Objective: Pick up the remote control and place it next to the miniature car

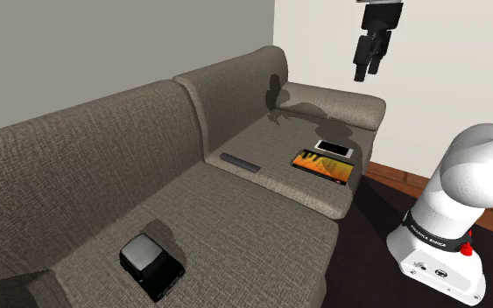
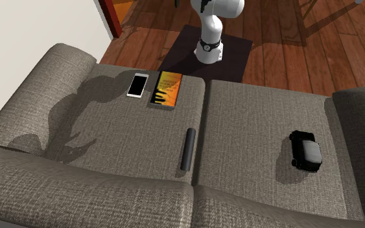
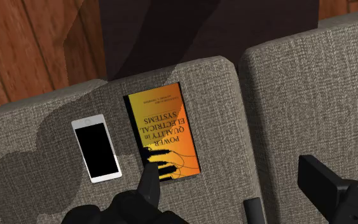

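Seat cushions of a grey-brown fabric sofa [image 1: 78,157] carry everything in this scene. Reading the shoulder view from its left, the miniature car [image 1: 152,262] comes first. It is a black, glossy, boxy little thing sitting alone on its cushion, with bare fabric on every side, so there looks to be room to lay something beside it.

Next comes the remote control [image 1: 241,163], on the neighbouring cushion. It lies flat, close to the seam between the two seats and not far from the backrest, well apart from the car. It is a slim, dark grey bar, long and low, and no buttons can be made out on it. In the second exterior view it [image 2: 188,149] runs lengthwise along the seam.

Further right, an orange-covered book [image 1: 321,166] and a white phone [image 1: 334,148] with a black screen lie side by side near the armrest, clear of the remote.

Above that end of the sofa hang the jaws, high over the seat. The wrist view shows them spread wide and gripping nothing, with the remote's end [image 3: 255,211] showing far below between them. Being raised and spread suits an approach rather than a carry, so the pick-up seems not yet begun. At far right stands the white arm [image 1: 476,157].
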